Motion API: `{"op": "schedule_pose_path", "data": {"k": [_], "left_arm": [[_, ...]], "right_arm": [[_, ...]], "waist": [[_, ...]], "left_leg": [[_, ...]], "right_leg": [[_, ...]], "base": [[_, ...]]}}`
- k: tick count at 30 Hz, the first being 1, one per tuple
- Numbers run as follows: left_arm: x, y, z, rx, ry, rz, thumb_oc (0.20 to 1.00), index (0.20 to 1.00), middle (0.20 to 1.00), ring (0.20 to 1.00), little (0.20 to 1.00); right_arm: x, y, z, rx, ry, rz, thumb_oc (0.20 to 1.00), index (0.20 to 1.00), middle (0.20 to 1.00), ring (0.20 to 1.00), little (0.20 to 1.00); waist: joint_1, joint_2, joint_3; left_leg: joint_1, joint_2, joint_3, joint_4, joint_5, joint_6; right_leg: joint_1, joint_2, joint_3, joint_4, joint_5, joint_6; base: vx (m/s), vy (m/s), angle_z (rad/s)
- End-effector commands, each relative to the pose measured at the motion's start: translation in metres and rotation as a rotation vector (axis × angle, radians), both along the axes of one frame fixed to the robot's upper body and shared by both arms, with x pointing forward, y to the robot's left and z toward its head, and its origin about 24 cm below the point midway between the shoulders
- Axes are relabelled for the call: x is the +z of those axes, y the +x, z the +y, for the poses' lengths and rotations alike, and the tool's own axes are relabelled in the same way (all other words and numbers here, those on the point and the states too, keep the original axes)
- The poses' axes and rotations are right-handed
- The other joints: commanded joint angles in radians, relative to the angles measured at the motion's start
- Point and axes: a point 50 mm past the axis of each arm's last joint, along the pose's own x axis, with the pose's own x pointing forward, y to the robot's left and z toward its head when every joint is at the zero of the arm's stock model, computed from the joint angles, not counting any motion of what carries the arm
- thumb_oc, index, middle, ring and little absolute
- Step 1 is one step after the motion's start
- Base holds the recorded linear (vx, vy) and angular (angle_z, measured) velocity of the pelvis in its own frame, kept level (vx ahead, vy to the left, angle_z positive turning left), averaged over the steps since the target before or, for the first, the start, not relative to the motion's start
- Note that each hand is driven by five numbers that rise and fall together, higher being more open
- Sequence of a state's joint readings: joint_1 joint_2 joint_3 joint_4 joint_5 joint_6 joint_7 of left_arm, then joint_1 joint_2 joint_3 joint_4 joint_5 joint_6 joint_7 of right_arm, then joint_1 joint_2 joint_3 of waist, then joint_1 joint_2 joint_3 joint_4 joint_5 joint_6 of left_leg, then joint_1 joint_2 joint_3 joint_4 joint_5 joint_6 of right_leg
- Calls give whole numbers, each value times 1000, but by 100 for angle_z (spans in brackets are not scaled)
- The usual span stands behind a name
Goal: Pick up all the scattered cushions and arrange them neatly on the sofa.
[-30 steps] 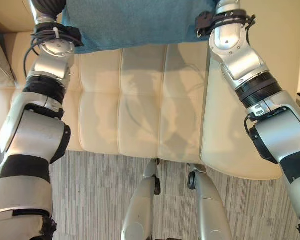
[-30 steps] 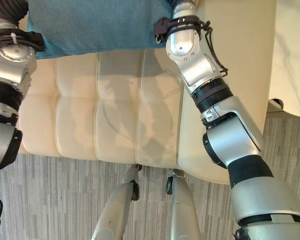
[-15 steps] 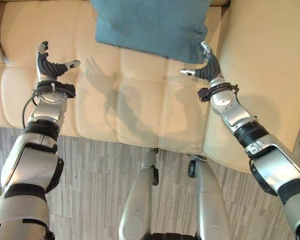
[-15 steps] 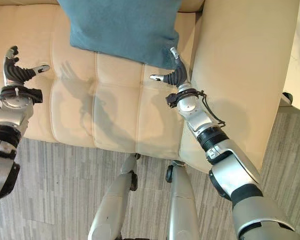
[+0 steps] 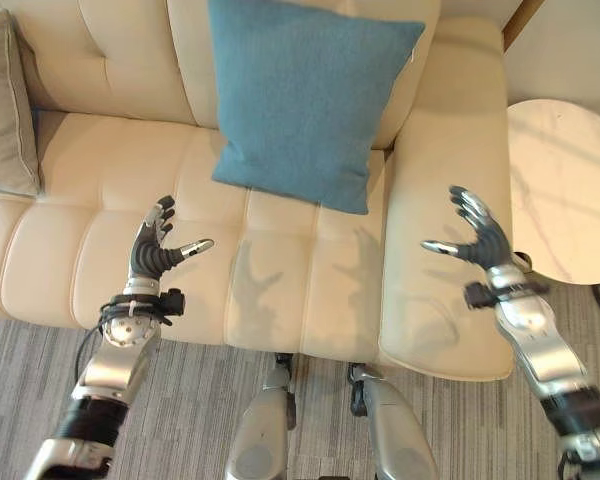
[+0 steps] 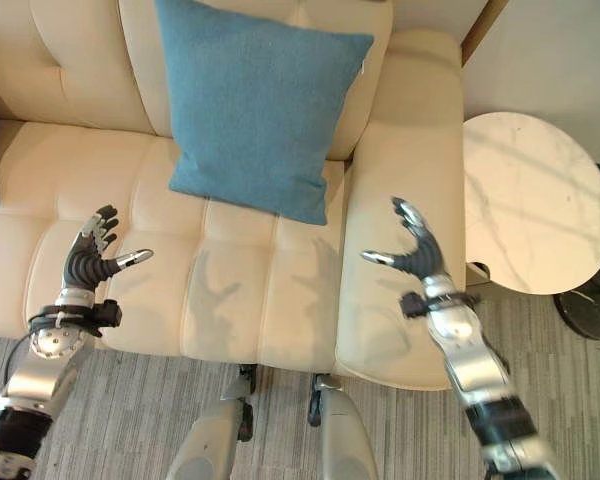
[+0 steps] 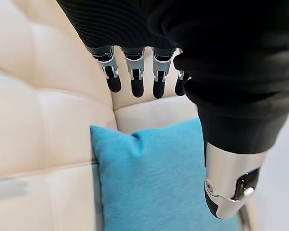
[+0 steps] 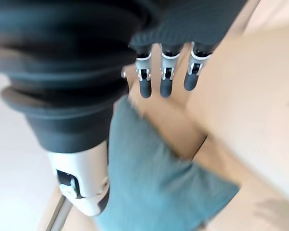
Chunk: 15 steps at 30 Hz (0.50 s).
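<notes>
Above the sofa (image 5: 310, 290), both robot hands (image 5: 158, 252) (image 5: 477, 236) hover open-fingered.

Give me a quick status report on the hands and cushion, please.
Left hand and right hand open, empty. Square teal fabric cushion leaning on cream leather sofa backrest. Nothing in the way.

To your right of the sofa you see a round white marble-topped side table (image 5: 565, 190), standing just beside the armrest. Under everything runs a grey striped carpet (image 5: 185, 410). A pale wall (image 6: 550, 55) rises behind the table.
</notes>
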State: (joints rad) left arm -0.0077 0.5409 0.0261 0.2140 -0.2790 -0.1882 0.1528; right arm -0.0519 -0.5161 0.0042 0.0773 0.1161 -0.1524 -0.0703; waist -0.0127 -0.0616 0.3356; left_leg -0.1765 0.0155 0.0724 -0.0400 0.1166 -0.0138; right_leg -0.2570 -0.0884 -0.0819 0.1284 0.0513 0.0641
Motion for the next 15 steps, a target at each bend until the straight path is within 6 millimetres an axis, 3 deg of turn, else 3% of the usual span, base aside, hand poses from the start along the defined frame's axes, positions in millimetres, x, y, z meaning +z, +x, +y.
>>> {"op": "schedule_pose_path", "data": {"k": [1,2,3,4,7,8,10,13,14,15], "left_arm": [[-49,-50,21,77,16,229,1000,1000,1000,1000,1000],[-48,-50,21,77,16,230,1000,1000,1000,1000,1000],[-76,-80,23,122,-45,354,1000,1000,1000,1000,1000],[-81,-88,25,145,-73,379,1000,1000,1000,1000,1000],[-86,-90,27,128,-55,417,1000,1000,1000,1000,1000],[-86,-85,31,111,6,443,1000,1000,1000,1000,1000],[-104,-92,33,116,44,553,1000,1000,1000,1000,1000],[-111,-97,30,125,26,577,1000,1000,1000,1000,1000],[-116,-99,25,137,5,581,1000,1000,1000,1000,1000],[-117,-98,21,129,-7,575,1000,1000,1000,1000,1000]], "right_arm": [[-60,-44,-14,-33,15,260,1000,1000,1000,1000,1000],[-60,-44,-14,-32,15,260,1000,1000,1000,1000,1000],[-94,-71,-20,-93,86,417,1000,1000,1000,1000,1000],[-104,-77,-19,-86,72,463,1000,1000,1000,1000,1000],[-125,-86,-15,-87,77,564,1000,1000,1000,1000,1000],[-135,-90,-12,-85,69,604,1000,1000,1000,1000,1000],[-160,-107,-10,-110,63,726,1000,1000,1000,1000,1000],[-164,-112,-12,-140,80,744,1000,1000,1000,1000,1000],[-167,-115,-14,-174,105,753,1000,1000,1000,1000,1000],[-166,-113,-16,-194,117,741,1000,1000,1000,1000,1000]], "waist": [[-40,-32,-150],[-39,-34,-152],[-62,-36,-148],[-67,-35,-134],[-65,-22,-116],[-55,-5,-113],[-43,14,-141],[-34,7,-161],[-19,-6,-176],[-11,-9,-183]], "left_leg": [[105,-44,63,38,-169,8],[102,-45,64,37,-165,8],[139,-51,90,5,-165,18],[137,-44,99,-4,-156,20],[111,-21,112,-5,-114,15],[91,1,121,-2,-86,17],[77,28,131,-34,-49,10],[61,30,137,-31,-32,3],[32,30,161,-34,-6,-16],[0,36,169,-31,12,-27]], "right_leg": [[54,-17,20,-114,60,111],[52,-18,22,-116,64,111],[34,-13,52,-98,116,139],[15,-8,60,-59,125,154],[6,7,42,52,46,137],[14,12,31,173,5,122],[96,14,33,350,-64,90],[151,21,40,349,-67,88],[233,51,31,212,-168,65],[255,65,32,116,-202,47]], "base": [[-9,86,-25],[-141,148,-44],[-214,105,-56],[-340,135,-78],[-267,55,-48],[-390,76,-4],[-348,36,-30],[-260,-54,-17],[-274,-104,-26],[-266,-105,-30]]}}
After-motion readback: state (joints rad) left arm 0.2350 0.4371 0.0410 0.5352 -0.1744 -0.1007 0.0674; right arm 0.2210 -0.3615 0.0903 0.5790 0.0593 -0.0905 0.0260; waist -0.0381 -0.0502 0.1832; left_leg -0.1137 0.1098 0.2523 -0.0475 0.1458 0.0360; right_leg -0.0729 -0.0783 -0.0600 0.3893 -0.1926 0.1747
